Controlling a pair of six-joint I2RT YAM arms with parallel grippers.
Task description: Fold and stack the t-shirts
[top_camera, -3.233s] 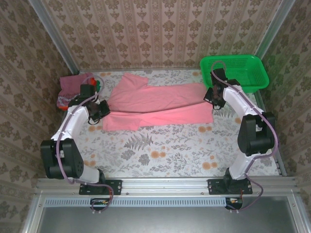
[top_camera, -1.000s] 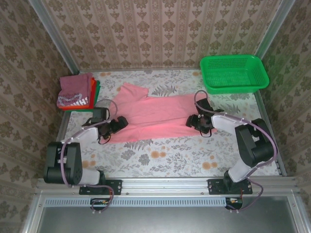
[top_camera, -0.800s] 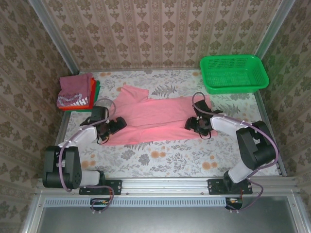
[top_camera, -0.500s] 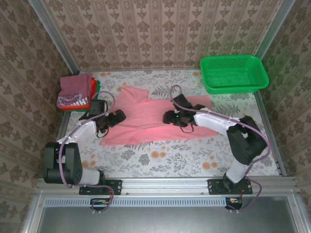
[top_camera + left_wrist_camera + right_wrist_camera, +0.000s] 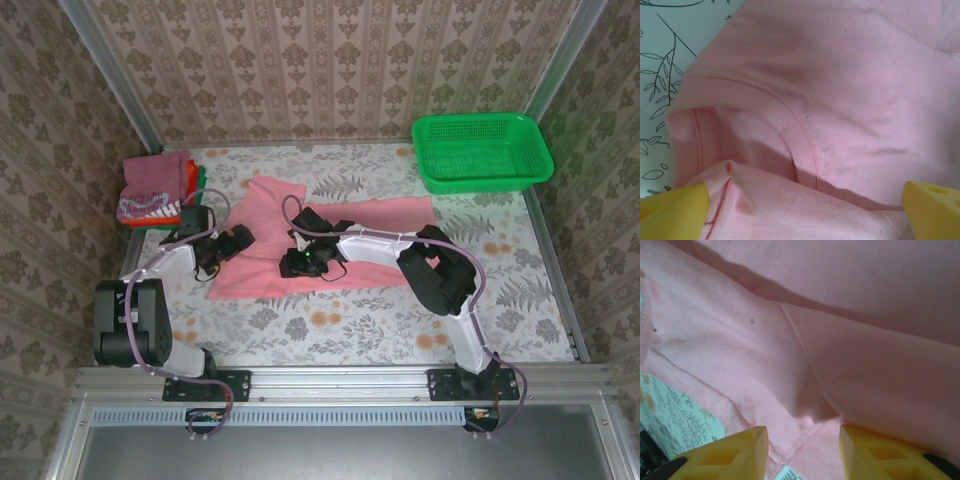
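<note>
Right claw (image 5: 298,263) has swept from the hem end to mid-shirt and is narrowing. A fold of the salmon t-shirt (image 5: 265,210) sits between its fingers, but I can't tell if it's gripped. Left claw (image 5: 236,241) has opened wide over the collar end. Looks like a pinch for the next fold. The folded stack (image 5: 155,190) lies beyond the left claw.

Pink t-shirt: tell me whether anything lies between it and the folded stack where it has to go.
No loose object does. Between the pink t-shirt and the folded stack lies only patterned tabletop and the left arm's wrist, with the left end effector open at the shirt's left edge.
</note>
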